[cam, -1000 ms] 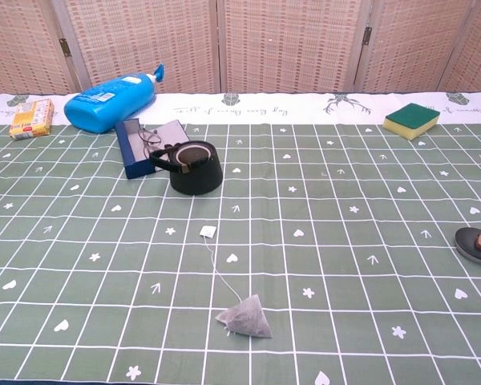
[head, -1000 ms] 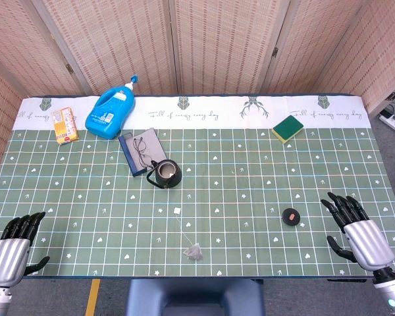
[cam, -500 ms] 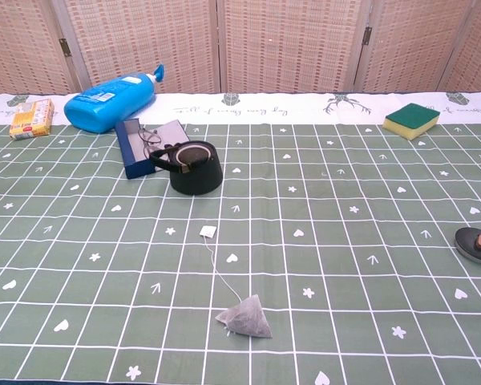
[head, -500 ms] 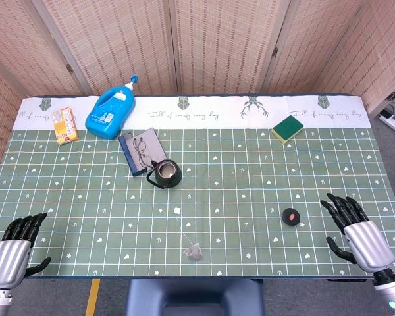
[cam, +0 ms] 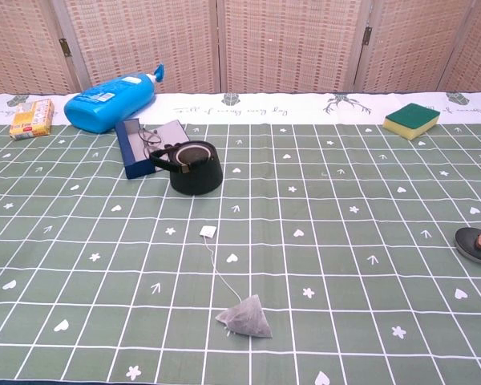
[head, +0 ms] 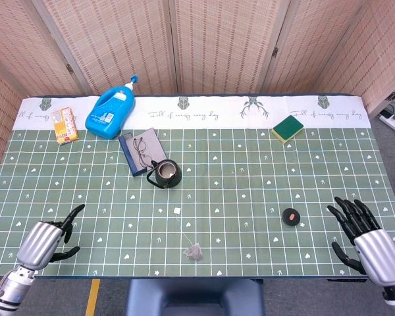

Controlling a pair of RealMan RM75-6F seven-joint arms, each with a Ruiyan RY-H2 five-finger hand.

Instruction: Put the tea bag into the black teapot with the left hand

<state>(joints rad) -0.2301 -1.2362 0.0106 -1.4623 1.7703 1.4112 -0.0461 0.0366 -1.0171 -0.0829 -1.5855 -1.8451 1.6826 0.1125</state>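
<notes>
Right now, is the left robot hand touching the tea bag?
Apart. The head view shows the left robot hand near the table's left front edge, with bare green cloth between it and the tea bag.

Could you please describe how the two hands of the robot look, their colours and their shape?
Both look alike. The left hand and the right hand each have a smooth, rounded silver-grey metallic back and slim black fingers, shaped like a human hand. A grey segmented wrist shows below the left hand. I can make out no markings or loose cables.

We see a table in green grid-patterned cloth [head: 250, 197], grey pyramid tea bag [head: 195, 251], lidless black teapot [head: 165, 173], blue detergent bottle [head: 110, 110], green-yellow sponge [head: 288, 128].
</notes>
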